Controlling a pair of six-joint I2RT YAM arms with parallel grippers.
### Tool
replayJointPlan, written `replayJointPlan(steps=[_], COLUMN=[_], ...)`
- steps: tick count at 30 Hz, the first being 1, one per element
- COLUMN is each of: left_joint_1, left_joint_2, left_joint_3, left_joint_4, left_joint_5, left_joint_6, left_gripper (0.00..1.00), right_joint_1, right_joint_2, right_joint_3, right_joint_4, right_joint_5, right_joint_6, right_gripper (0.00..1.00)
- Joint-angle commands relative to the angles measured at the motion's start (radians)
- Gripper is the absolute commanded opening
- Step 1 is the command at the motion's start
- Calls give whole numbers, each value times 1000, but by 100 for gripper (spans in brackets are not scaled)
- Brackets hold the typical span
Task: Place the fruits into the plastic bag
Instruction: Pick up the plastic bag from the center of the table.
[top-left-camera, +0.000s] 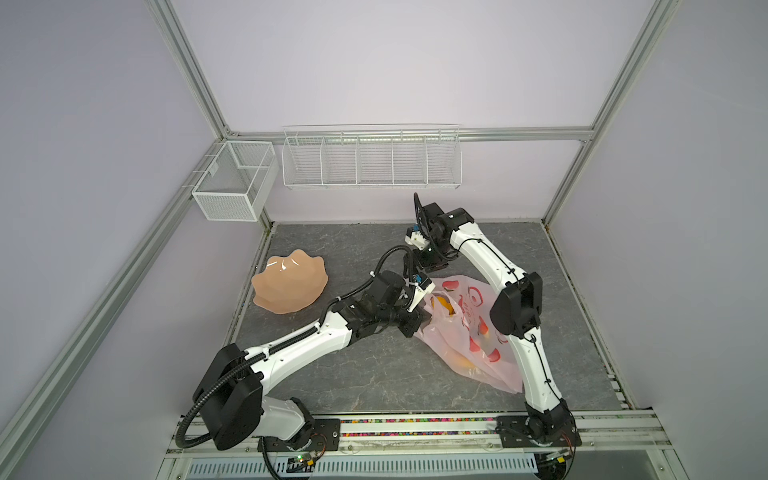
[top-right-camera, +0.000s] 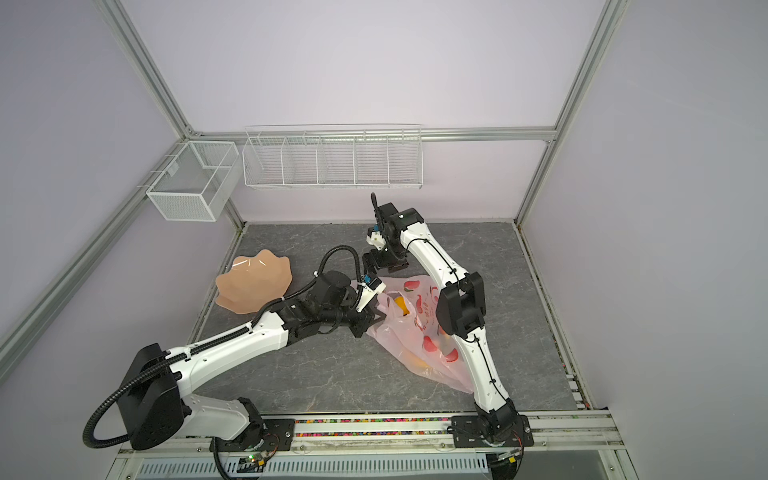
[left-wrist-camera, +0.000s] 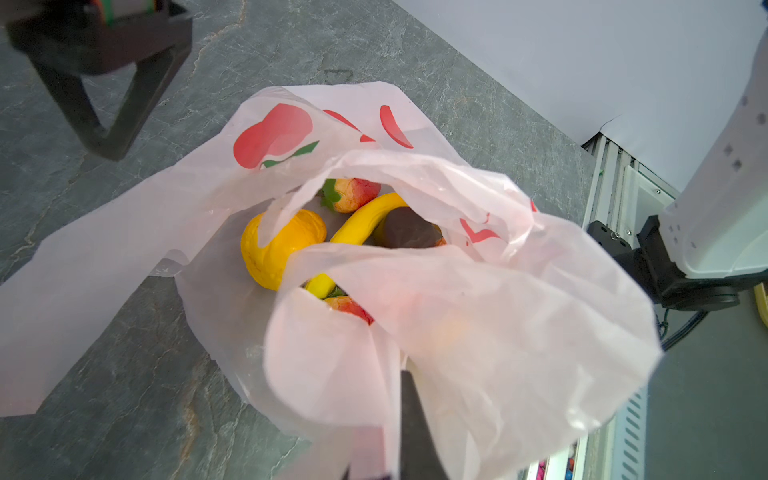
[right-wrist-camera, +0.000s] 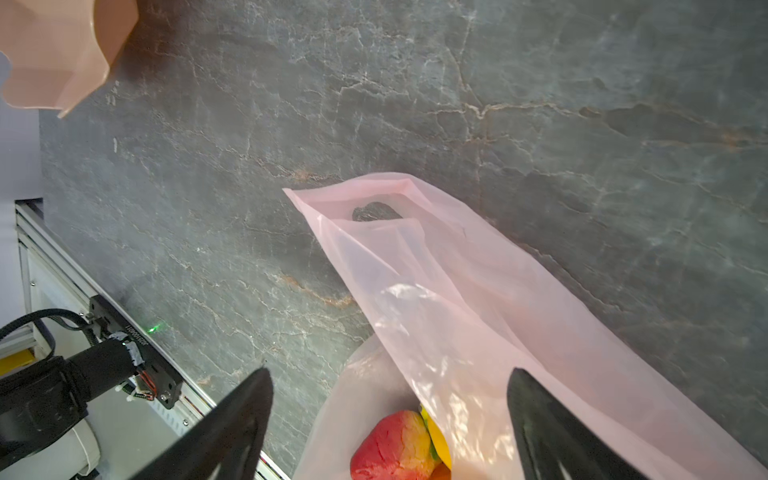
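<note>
Pink plastic bag (top-left-camera: 465, 336) lies on its side on the grey surface (top-left-camera: 374, 382), mouth turned toward the dish (top-left-camera: 289, 286), which sits well apart from it. The fruits (top-left-camera: 441, 306) are inside the bag, near its mouth: orange (left-wrist-camera: 282, 245), banana (left-wrist-camera: 365, 220), strawberry (left-wrist-camera: 353, 193), dark brown piece (left-wrist-camera: 409, 232); a 2nd strawberry (left-wrist-camera: 351, 309) and the banana's lower end (left-wrist-camera: 321, 284) lie under the bag's upper fold.

Left pincer (left-wrist-camera: 407, 386) is fully closed on the bag's rim, lifting the film so the mouth gapes; right pincer (right-wrist-camera: 390, 372) stands spread wide above the bag's mouth, holding nothing.

Handling, est.: film is thin, limp, prob. slippery; likely folds shut unless held; grip at the rim or the handle hole (right-wrist-camera: 376, 212), not mid-panel. Contents look light; round pieces may roll out if the mouth drops.

Not clear: pear not made out; bag's closed end is hidden behind the right arm (top-left-camera: 519, 316) in both top views; left pincer's 2nd finger is covered by film; no. of fruits inside cannot be confirmed.
</note>
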Motion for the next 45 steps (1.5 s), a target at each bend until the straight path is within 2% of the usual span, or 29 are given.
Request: replayJointPlan(steps=[1, 6, 13, 24, 27, 29, 32, 34, 36, 39, 40, 45], left_joint_1=[-7, -7, -7, -6, -6, -6, -7, -6, -7, -5, -5, -1], left_joint_2=[-6, -7, 2, 4, -1, -2, -3, -3, -4, 3, 3, -45], left_joint_3=[-2, -2, 6, 15, 9, 7, 7, 8, 11, 43, 57, 102], left_joint_4=[13, 9, 9, -11, -6, -5, -3, -5, -9, -56, -75, -103], left_joint_5=[-4, -4, 1, 2, 0, 1, 3, -6, -46, -104, -126, -273], left_joint_6=[3, 3, 3, 10, 6, 4, 0, -4, -25, -52, -63, -130], left_gripper=[0, 0, 0, 0, 0, 0, 0, 0, 0, 0, 0, 0], right_joint_1=[25, 67, 115, 186, 201, 206, 207, 203, 187, 160, 148, 85], right_joint_2=[32, 33, 68, 105, 122, 136, 155, 154, 133, 77, 58, -111], right_joint_3=[25, -16, -34, -59, -58, -58, -53, -54, -52, -56, -60, -185], right_joint_4=[-52, 0, 14, 91, 107, 115, 116, 122, 131, 150, 156, 249], right_joint_5=[21, 17, 87, 398, 454, 480, 539, 570, 550, 539, 536, 461], right_joint_6=[-77, -112, -134, -156, -166, -165, -145, -114, -72, 6, 35, 176], right_gripper=[91, 90, 90, 94, 100, 89, 63, 52, 43, 12, 7, 7])
